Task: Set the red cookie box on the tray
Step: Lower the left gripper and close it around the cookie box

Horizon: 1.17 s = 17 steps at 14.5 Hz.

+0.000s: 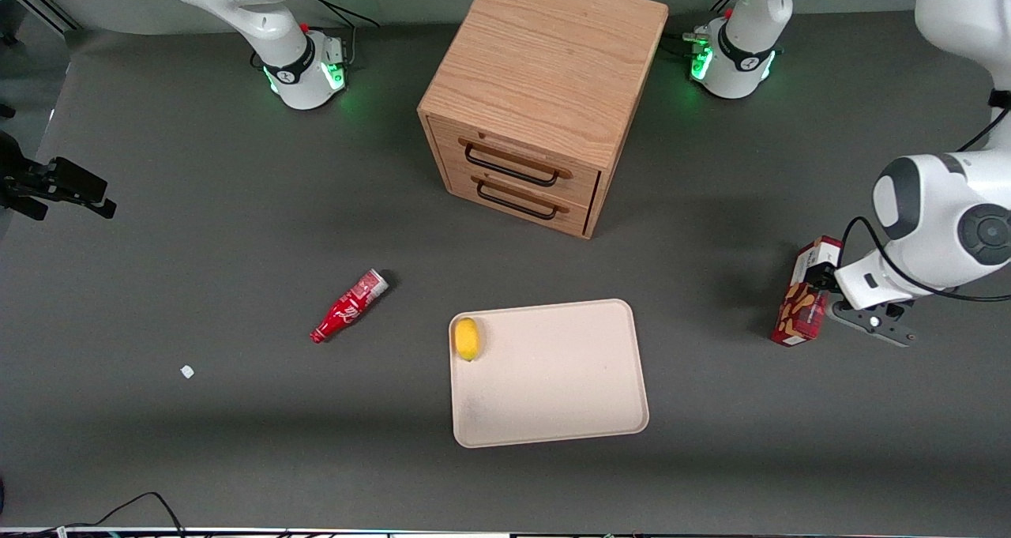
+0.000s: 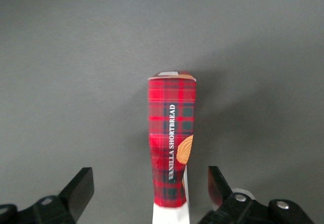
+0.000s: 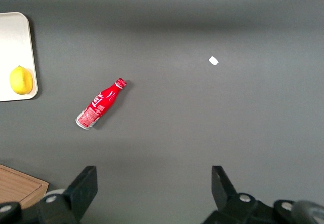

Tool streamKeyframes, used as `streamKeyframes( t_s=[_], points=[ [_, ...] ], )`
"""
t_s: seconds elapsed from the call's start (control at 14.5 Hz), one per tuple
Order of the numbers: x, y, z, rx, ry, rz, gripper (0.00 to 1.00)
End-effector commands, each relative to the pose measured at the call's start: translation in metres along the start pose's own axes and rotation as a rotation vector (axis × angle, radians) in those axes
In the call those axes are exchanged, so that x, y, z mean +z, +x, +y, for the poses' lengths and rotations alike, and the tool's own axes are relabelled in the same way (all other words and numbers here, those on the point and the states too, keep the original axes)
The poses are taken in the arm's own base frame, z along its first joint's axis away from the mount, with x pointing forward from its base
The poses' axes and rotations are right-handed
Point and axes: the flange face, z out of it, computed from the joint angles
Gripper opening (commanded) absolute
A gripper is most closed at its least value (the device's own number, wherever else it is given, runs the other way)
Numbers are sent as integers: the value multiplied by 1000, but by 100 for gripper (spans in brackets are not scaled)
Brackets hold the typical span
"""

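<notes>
Gripper [image 2: 147, 188] spread wide above red cookie box [image 1: 804, 293], fingers [image 2: 78, 188] clear of both sides, not touching. Box lying on grey table [image 1: 237, 443] toward working arm's end, at about 3 o'clock from tray [image 1: 553, 396], well apart. Lemon [image 1: 467, 338] resting on tray's edge; red bottle [image 1: 348, 306] lying at 9 o'clock from tray.

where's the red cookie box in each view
Front view: red cookie box lies on the grey table toward the working arm's end, at the gripper.
Left wrist view: box seen between the open fingers.
Right wrist view: not in it.
Shared landmark: the grey table.
</notes>
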Motion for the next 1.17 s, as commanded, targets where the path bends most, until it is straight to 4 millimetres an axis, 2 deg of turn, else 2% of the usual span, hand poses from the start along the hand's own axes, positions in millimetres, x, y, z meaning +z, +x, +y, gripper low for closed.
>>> streamKeyframes(
  t_s=[0.0, 0.28, 0.34, 0.41, 0.48, 0.55, 0.62, 0.69, 0.9, 1.1],
  points=[
    [24, -16, 9, 65, -2, -14, 100],
    [48, -22, 16, 69, -7, -10, 100],
    [53, -22, 17, 70, -8, -10, 97],
    [56, -24, 17, 69, -11, -13, 80],
    [57, -24, 17, 69, -13, -17, 54],
    [57, -24, 18, 70, -16, -22, 33],
    [56, -24, 18, 70, -17, -24, 14],
    [56, -24, 18, 70, -18, -25, 0],
    [51, -20, 19, 71, -14, -20, 0],
    [35, -13, 16, 68, 3, 0, 0]
  ],
)
